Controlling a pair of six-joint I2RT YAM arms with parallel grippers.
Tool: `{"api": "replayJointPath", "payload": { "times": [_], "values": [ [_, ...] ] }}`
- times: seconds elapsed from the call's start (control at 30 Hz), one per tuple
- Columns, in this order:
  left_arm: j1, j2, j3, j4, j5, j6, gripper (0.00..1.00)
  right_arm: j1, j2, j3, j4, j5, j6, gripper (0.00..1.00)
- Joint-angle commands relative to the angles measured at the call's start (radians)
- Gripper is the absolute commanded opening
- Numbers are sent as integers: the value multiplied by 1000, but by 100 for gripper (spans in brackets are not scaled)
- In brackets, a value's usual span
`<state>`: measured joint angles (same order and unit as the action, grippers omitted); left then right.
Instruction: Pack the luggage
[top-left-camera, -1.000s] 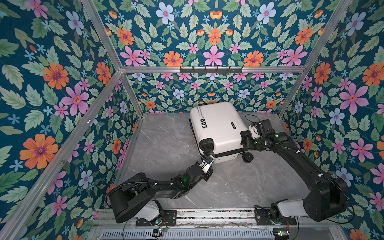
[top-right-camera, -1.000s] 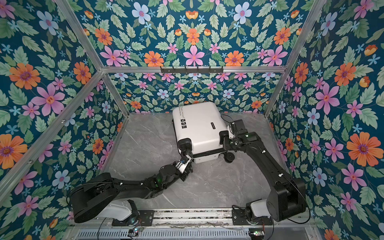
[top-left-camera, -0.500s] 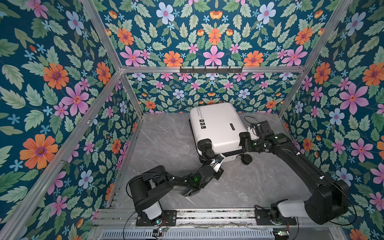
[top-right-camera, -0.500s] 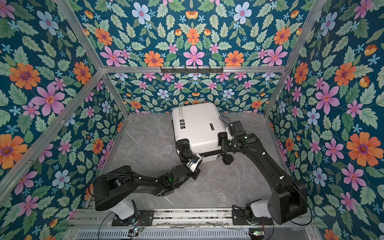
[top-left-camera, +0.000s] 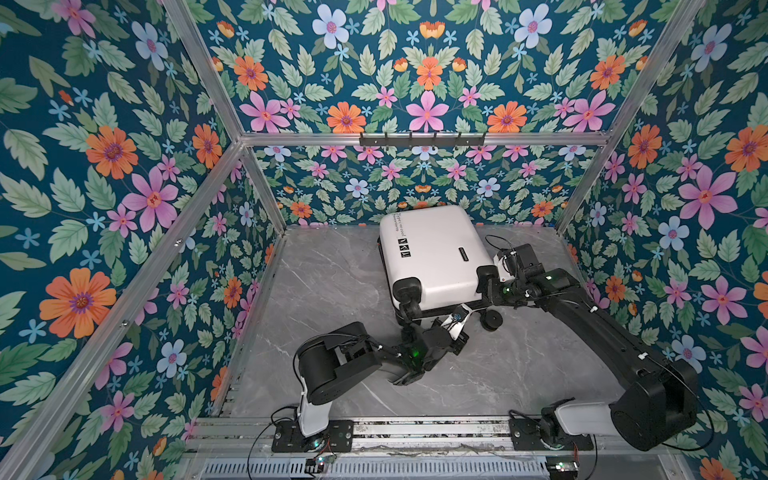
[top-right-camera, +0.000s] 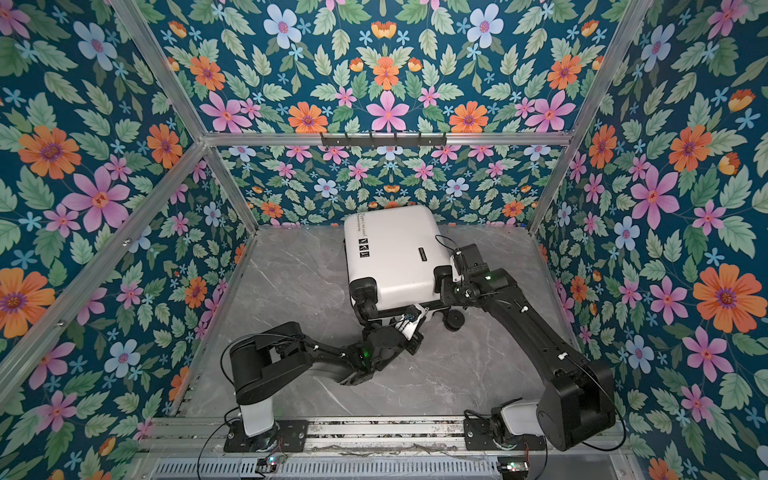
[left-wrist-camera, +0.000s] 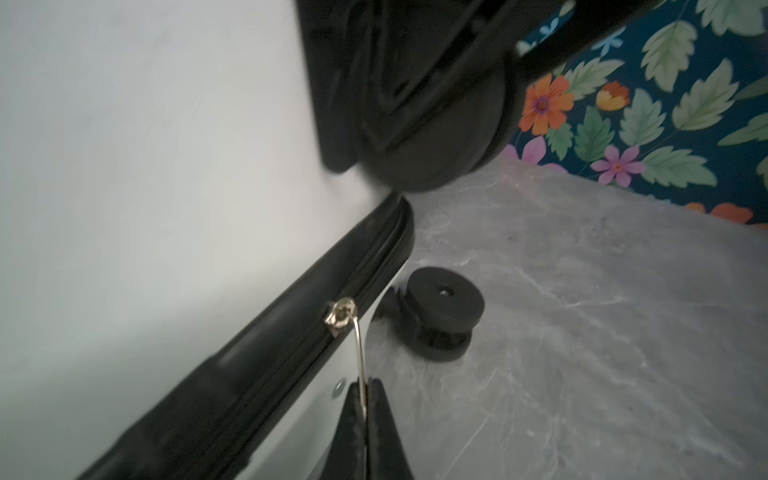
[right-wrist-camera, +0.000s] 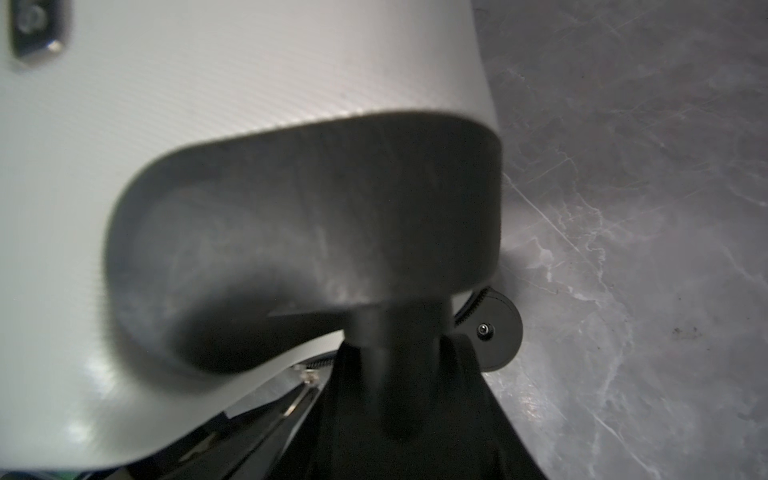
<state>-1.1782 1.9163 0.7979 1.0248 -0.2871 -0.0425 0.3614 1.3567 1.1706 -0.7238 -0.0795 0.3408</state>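
Luggage (top-left-camera: 436, 253), one white case, lies flat with its lid up on the grey table (top-left-camera: 332, 282), toward 12 o'clock near the back wall. It is the only loose thing on the table.

My left gripper (left-wrist-camera: 365, 386) is at the case's 6 o'clock edge. Its jaws are pinched fully together on the thin metal zipper pull (left-wrist-camera: 359, 345), which hangs from the slider (left-wrist-camera: 340, 311) on the black zipper band.

My right gripper (right-wrist-camera: 399, 353) is at the case's 4 o'clock corner, partly closed around a black wheel post (right-wrist-camera: 399, 324), one finger on each side of it.

Near the pull, my left wrist view shows two wheels. A large blurred one (left-wrist-camera: 436, 124) is up against the shell. A smaller one (left-wrist-camera: 444, 309) lies on the table just beside the zipper band, at 5 o'clock of the case in both top views.

My right arm (top-left-camera: 582, 316) reaches in from 4 o'clock, close behind that wheel.

On the lid I count three square icons (top-left-camera: 403, 249) in a row beside a line of black text. One black hook rail (top-left-camera: 422, 139) sits on the frame at 12 o'clock.
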Motion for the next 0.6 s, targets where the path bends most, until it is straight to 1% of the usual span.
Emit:
{"api": "replayJointPath", "payload": {
  "times": [0.0,0.2,0.47,0.57],
  "values": [
    [-15,40,54,138,131,11,0,15,1,1,66,-88,33,0],
    [-19,106,127,178,123,-8,0,19,-7,1,62,-83,37,0],
    [-35,193,246,190,153,-36,0,20,-13,-12,67,-82,44,0],
    [-36,214,263,216,152,-50,0,19,-13,-17,67,-76,41,0]
  ]
}}
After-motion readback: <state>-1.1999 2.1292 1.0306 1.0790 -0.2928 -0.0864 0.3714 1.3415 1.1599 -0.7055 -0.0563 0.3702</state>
